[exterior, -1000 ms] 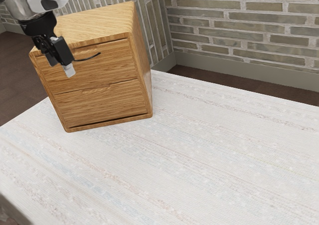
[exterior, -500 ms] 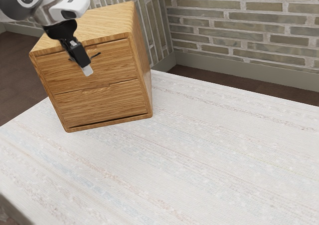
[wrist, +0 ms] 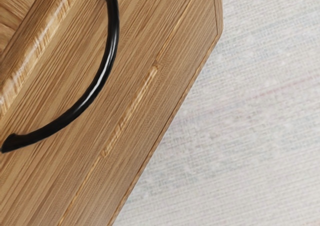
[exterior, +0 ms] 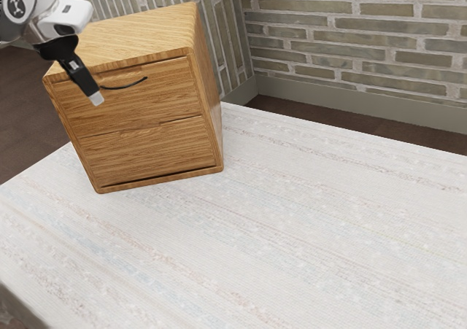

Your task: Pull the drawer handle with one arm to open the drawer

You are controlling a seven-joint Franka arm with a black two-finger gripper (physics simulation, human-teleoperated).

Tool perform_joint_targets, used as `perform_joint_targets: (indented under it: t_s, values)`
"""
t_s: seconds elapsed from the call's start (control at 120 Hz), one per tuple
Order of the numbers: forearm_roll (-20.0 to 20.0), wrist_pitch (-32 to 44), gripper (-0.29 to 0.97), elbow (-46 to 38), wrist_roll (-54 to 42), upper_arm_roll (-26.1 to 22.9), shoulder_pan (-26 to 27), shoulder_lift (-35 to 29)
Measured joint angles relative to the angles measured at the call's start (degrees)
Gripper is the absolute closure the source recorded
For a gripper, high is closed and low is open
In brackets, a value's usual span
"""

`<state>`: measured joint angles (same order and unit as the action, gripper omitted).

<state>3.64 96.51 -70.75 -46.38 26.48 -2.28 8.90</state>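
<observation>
Curving across the front of the upper drawer, the black handle is seen bare from end to end. In the wrist view the same handle is shown arching over the wood grain with nothing closed around it. The drawer is set in the top half of the wooden cabinet, which is stood on the pale table toward the exterior view's left. Its front is judged flush with the cabinet's frame, so no opening is yet made.

Half a second ago the gripper was laid over the handle's middle. It is now carried back toward the exterior view's left and is held just beside the handle's end, in front of the drawer's corner. Whether the jaws are apart or together cannot be told.

The shift is read as a re-alignment, not a pull. The handle is not caught, and a fresh approach is thought to be needed before the drawer can be drawn out. The lower drawer is seen closed as well.
</observation>
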Motion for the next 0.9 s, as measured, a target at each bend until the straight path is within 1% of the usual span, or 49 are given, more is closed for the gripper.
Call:
perform_joint_targets:
  t_s: [0.125, 0.275, 0.425, 0.55, 0.792, 0.9]
  values:
    - [0.35, 2.26, 0.0, 0.09, -1.46, -0.55, 0.06, 0.04]
    - [0.63, 4.56, 0.0, -0.24, -3.45, -3.28, 0.33, -0.21]
    - [0.68, 5.17, 0.0, -0.78, -4.88, -3.24, 0.07, -0.32]
    - [0.57, 5.16, 0.0, -1.63, -6.38, -3.23, -1.81, -0.31]
    - [0.09, 7.66, 0.0, -1.95, -10.28, -3.77, -1.72, 0.21]
    - [-0.32, 8.81, 0.0, -2.65, -12.17, -4.77, -1.71, 1.14]
